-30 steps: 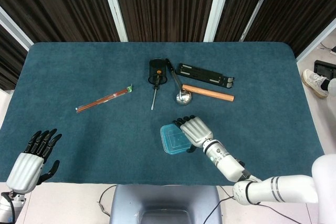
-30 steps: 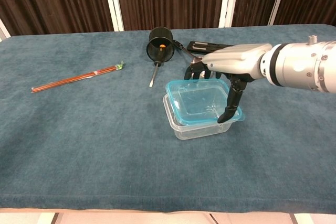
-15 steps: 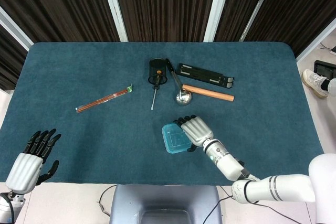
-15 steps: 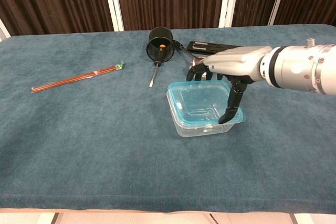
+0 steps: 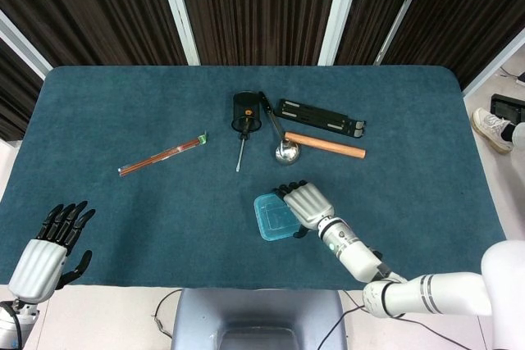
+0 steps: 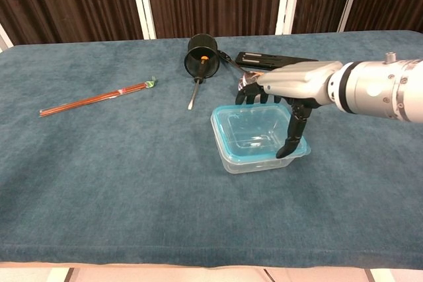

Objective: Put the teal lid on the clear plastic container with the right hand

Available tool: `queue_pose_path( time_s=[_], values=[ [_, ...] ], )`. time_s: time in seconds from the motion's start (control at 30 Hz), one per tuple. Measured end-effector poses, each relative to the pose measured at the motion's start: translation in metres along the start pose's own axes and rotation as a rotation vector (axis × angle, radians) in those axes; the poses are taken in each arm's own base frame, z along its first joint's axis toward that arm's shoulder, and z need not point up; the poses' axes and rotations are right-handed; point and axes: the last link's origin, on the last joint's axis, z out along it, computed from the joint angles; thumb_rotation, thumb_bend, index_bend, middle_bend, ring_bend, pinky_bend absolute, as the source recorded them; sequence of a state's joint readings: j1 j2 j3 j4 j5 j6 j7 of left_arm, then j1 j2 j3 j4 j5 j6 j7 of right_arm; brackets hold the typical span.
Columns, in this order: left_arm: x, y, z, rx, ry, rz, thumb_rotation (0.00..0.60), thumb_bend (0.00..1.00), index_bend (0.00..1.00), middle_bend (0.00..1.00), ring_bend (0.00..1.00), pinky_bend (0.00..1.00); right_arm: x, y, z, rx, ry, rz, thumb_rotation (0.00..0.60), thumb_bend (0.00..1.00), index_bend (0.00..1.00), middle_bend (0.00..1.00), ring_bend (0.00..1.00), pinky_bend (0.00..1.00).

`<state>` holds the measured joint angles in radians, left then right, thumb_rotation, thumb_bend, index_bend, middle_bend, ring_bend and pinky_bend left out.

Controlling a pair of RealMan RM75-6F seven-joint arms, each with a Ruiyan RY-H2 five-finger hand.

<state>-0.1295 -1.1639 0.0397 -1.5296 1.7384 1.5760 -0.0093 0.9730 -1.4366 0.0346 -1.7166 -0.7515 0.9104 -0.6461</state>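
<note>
The teal lid [image 5: 269, 217] [image 6: 253, 134] lies flat on the clear plastic container [image 6: 259, 164], at the table's front centre. My right hand [image 5: 308, 202] [image 6: 292, 82] reaches over the lid from the right. Its fingers hook over the lid's far edge and its thumb presses the near right corner, so it still holds the lid. The container's walls show only in the chest view. My left hand [image 5: 47, 253] hovers off the table's front left corner, fingers apart, holding nothing.
Behind the container are a black cup [image 5: 245, 112] [image 6: 201, 56], a screwdriver [image 5: 240, 153], a steel ladle [image 5: 286, 152], a wooden rod [image 5: 324, 145] and a black folded stand [image 5: 320, 118]. Red chopsticks [image 5: 162, 155] [image 6: 96, 99] lie to the left.
The lid, held offset and raised over the container a second ago, has come down and lined up with its rim. My right hand lowered with it. The left hand stayed put.
</note>
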Motion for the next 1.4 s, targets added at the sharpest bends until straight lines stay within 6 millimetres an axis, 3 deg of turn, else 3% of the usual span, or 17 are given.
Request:
queue_pose_path(
  time_s=[1.07,1.4],
  values=[
    [0.003,-0.003,-0.001,0.003,0.008,-0.016,0.600,0.44,0.00,0.00,0.00,0.02,-0.013,-0.010,0.017,0.004,-0.029,0.015,0.600,0.24,0.87,0.58,0.56,0.49],
    [0.004,-0.004,-0.001,0.003,0.008,-0.017,0.600,0.44,0.00,0.00,0.00,0.02,-0.013,-0.009,0.016,-0.008,-0.049,-0.036,0.600,0.24,0.69,0.53,0.47,0.47]
  ],
)
